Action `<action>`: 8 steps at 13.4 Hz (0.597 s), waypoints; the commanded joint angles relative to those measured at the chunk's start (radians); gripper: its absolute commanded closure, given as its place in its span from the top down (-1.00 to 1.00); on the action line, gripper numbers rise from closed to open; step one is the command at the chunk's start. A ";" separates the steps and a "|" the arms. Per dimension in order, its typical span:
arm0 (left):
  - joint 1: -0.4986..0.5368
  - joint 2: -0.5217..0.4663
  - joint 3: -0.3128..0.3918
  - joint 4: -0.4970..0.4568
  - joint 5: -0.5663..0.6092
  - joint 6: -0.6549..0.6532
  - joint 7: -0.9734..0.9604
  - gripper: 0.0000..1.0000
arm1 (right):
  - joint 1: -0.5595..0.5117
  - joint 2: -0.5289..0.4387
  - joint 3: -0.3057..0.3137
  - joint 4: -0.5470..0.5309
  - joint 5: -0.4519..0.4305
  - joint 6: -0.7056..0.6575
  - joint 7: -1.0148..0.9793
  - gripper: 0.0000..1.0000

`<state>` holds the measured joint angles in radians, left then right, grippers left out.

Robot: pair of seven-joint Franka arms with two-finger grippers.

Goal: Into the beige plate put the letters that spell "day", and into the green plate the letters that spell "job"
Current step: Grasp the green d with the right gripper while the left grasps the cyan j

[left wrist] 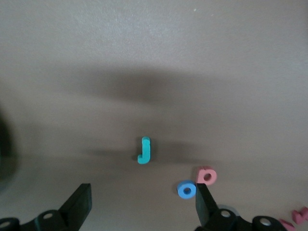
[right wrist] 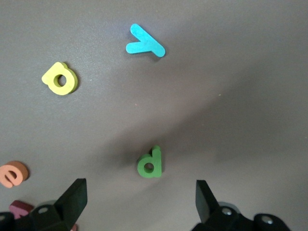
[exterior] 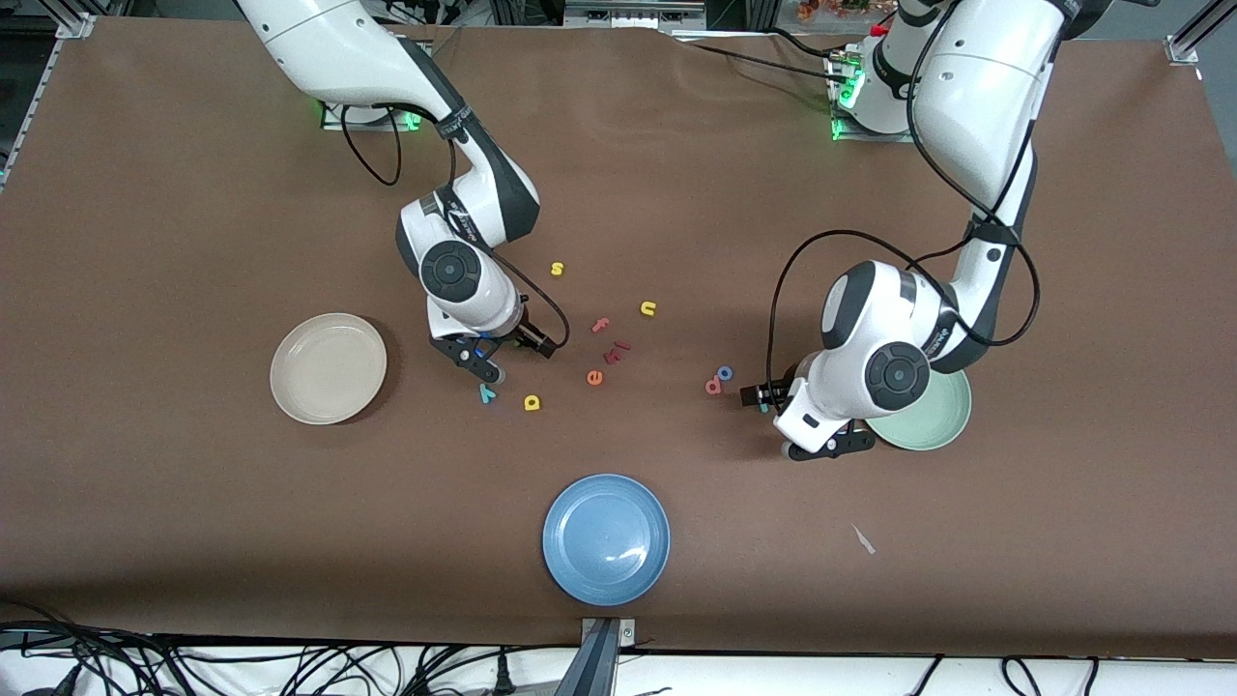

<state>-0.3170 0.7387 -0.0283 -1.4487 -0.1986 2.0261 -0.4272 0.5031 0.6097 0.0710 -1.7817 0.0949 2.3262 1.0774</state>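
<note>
Left tool [left wrist: 143,207] hanging spread over teal j [left wrist: 144,150], o [left wrist: 186,189] and b [left wrist: 207,175] touching beside it, right tool [right wrist: 140,202] gaping over green d [right wrist: 150,163], a [right wrist: 60,78], y [right wrist: 145,44], orange e [right wrist: 13,173] lying near, all three plates [exterior: 329,368] [exterior: 935,425] sitting letterless on worktop [exterior: 193,532].

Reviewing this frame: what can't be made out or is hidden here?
- Green d: hidden in front view under the right gripper.
- Teal j: mostly hidden in front view by the left gripper.
- Green plate: partly covered by the left arm, front view.
</note>
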 commanded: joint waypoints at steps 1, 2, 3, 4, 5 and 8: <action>-0.010 0.036 0.008 0.014 -0.027 0.037 -0.008 0.80 | 0.009 0.010 -0.003 -0.021 0.017 0.044 0.007 1.00; -0.013 0.045 0.008 0.011 -0.027 0.055 -0.008 0.78 | 0.009 0.010 -0.005 -0.037 0.017 0.067 0.007 1.00; -0.023 0.054 0.010 0.011 -0.027 0.059 -0.008 0.71 | 0.009 0.010 -0.005 -0.051 0.017 0.090 0.007 1.00; -0.028 0.062 0.010 0.011 -0.027 0.059 -0.010 0.61 | 0.009 0.010 -0.003 -0.060 0.017 0.102 0.007 0.99; -0.028 0.065 0.010 0.011 -0.027 0.059 -0.015 0.53 | 0.009 0.010 -0.003 -0.061 0.017 0.102 0.007 0.99; -0.028 0.065 0.008 -0.010 -0.022 0.057 -0.008 0.33 | 0.018 0.010 -0.003 -0.087 0.016 0.134 0.007 0.84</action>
<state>-0.3375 0.8052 -0.0287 -1.4499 -0.1986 2.0796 -0.4390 0.5058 0.6259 0.0710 -1.8371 0.0950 2.4196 1.0780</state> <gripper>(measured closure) 0.313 0.044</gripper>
